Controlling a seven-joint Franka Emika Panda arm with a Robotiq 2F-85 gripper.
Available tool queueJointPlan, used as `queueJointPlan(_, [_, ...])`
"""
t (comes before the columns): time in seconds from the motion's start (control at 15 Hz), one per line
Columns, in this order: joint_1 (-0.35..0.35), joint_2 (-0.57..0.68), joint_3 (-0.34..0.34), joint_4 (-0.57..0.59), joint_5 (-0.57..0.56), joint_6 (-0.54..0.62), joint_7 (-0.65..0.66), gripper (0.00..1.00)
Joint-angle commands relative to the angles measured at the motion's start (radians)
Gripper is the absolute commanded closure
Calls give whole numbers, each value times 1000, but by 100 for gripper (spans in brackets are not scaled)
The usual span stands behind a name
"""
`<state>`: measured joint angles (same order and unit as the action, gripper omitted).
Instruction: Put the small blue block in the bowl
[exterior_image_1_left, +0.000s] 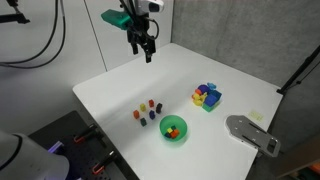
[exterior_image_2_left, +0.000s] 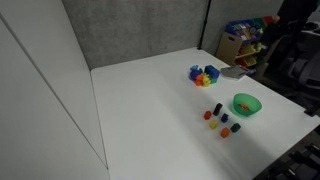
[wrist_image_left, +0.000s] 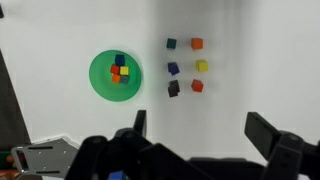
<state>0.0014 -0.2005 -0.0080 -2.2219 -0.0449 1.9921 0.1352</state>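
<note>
The green bowl (exterior_image_1_left: 173, 127) (exterior_image_2_left: 246, 104) stands near the table's front; in the wrist view (wrist_image_left: 100, 85) it lies at the left. Inside it are several tiny blocks, among them a dark-blue one (wrist_image_left: 120, 60). Another tiny blue block (wrist_image_left: 173, 68) sits on the table in a loose group with orange, yellow, red and dark blocks beside the bowl. I cannot tell which of the two is the small blue block. My gripper (exterior_image_1_left: 147, 48) (wrist_image_left: 200, 130) hangs open and empty high above the table, well clear of the bowl and the blocks.
A cluster of larger blue, yellow and purple blocks (exterior_image_1_left: 207, 96) (exterior_image_2_left: 204, 74) sits beyond the bowl. A flat grey plate-like object (exterior_image_1_left: 250, 133) (wrist_image_left: 40, 155) lies near the table edge. A shelf with coloured items (exterior_image_2_left: 245, 35) stands behind the table.
</note>
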Motion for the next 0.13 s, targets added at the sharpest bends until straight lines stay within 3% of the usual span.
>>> queueJointPlan(0.0, [-7, 0, 6, -6, 7, -11, -6, 0])
queueJointPlan(0.07, [-7, 0, 6, -13, 9, -12, -7, 0])
